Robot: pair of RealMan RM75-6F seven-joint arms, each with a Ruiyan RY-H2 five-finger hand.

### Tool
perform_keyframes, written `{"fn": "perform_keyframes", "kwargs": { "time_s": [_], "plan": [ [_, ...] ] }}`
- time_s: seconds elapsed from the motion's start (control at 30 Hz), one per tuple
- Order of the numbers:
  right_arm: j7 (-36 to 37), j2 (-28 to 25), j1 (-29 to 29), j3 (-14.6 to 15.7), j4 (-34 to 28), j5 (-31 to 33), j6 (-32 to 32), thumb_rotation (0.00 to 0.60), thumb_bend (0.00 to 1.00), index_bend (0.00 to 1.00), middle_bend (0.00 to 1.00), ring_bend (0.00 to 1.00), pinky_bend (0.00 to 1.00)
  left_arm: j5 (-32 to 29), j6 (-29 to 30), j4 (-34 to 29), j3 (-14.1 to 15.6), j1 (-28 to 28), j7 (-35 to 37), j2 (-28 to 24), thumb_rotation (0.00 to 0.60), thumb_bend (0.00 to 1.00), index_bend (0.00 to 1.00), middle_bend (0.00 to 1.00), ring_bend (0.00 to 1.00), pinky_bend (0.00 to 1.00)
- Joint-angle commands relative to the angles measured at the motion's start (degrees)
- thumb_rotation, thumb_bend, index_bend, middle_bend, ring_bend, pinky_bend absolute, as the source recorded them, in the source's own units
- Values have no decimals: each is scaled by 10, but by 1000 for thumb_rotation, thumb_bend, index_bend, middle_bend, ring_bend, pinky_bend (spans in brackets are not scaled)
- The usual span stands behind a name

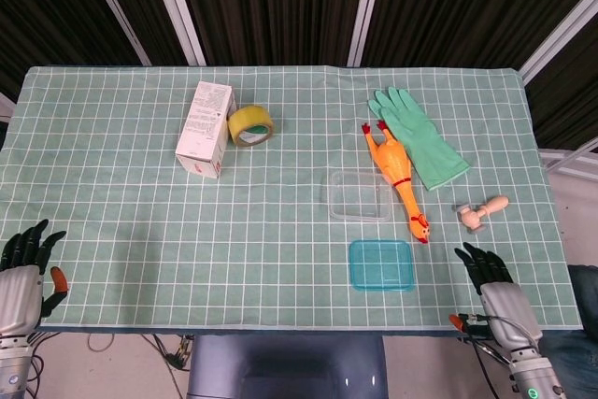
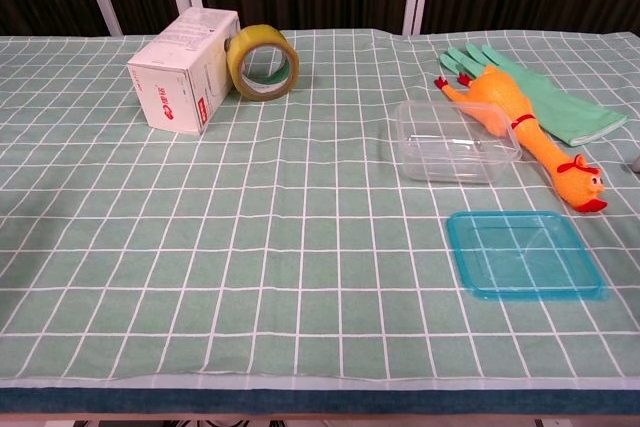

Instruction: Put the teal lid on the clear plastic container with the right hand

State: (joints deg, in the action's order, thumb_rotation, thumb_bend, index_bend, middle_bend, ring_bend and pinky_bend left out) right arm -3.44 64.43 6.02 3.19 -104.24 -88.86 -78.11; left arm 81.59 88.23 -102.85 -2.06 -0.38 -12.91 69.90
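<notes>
The teal lid (image 1: pixel 381 264) (image 2: pixel 523 253) lies flat near the table's front edge. Just behind it stands the clear plastic container (image 1: pixel 359 195) (image 2: pixel 455 141), uncovered and with nothing in it. My right hand (image 1: pixel 493 287) hovers at the front right corner, to the right of the lid, fingers spread and holding nothing. At the front left corner my left hand (image 1: pixel 21 273) is also spread and holds nothing. Neither hand shows in the chest view.
A rubber chicken (image 1: pixel 397 178) lies right beside the container, with a green glove (image 1: pixel 418 136) behind it. A small wooden piece (image 1: pixel 481 210) sits at the right. A white box (image 1: pixel 205 128) and a yellow tape roll (image 1: pixel 250 124) stand at the back left.
</notes>
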Motion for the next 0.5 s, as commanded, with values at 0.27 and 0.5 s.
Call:
{"fn": "perform_keyframes", "kwargs": {
  "time_s": [0.27,0.5],
  "plan": [
    [-311,-40,150,-81,-183,262,162,600,200,0,4,0,0,-6,-5,-4,-1,-1,1,-2,600,742,179,0,0,0],
    [-412,42,242,-112,-161,425,168,600,198,0,0,0,0,-10,-11,-8,0,-2,8,-6,600,742,180,0,0,0]
  ]
}}
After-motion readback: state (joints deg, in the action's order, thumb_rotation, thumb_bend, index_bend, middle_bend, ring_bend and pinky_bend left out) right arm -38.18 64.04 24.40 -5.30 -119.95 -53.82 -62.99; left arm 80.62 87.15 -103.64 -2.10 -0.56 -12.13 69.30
